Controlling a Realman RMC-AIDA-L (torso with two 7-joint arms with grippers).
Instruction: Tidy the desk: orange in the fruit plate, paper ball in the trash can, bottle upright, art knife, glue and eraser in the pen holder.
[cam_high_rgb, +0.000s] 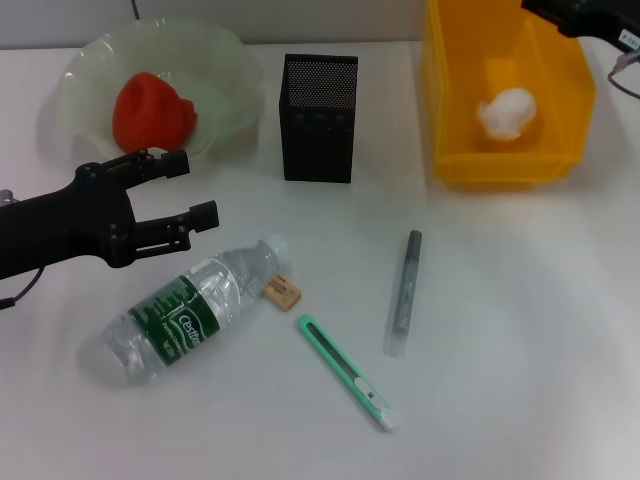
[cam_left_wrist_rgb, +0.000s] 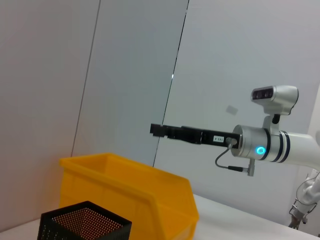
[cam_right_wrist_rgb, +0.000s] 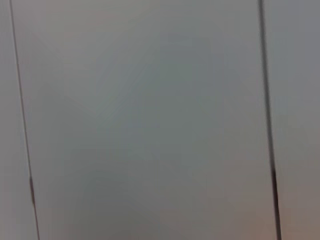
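Left gripper, jaws apart and empty above the desk's left edge, should drop squarely across the lying bottle before clamping.

grey wall panels, thin vertical seams

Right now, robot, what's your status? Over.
Left hand open above lying bottle. Right hand over trash can. Eraser touching bottle's cap end.
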